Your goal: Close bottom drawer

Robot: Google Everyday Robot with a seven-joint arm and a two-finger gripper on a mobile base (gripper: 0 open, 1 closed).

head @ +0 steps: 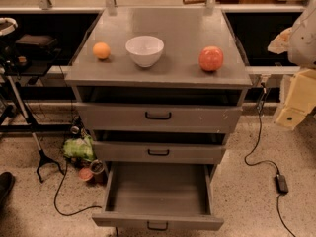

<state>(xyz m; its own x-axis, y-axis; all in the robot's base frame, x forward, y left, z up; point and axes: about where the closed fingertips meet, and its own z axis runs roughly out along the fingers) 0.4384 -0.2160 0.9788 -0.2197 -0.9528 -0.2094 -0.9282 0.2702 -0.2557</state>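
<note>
The grey metal cabinet stands in the middle of the camera view with three drawers. The bottom drawer is pulled far out towards me; its inside is empty, and its small black bar handle sits at the frame's lower edge. The middle drawer and the top drawer stand slightly out. My gripper, cream-coloured, hangs at the right edge of the view, right of the cabinet and higher than its top, apart from all drawers.
On the cabinet top sit an orange, a white bowl and a red fruit. A black cable with a power brick lies on the floor at right. A green bag, cans and a stand are at left.
</note>
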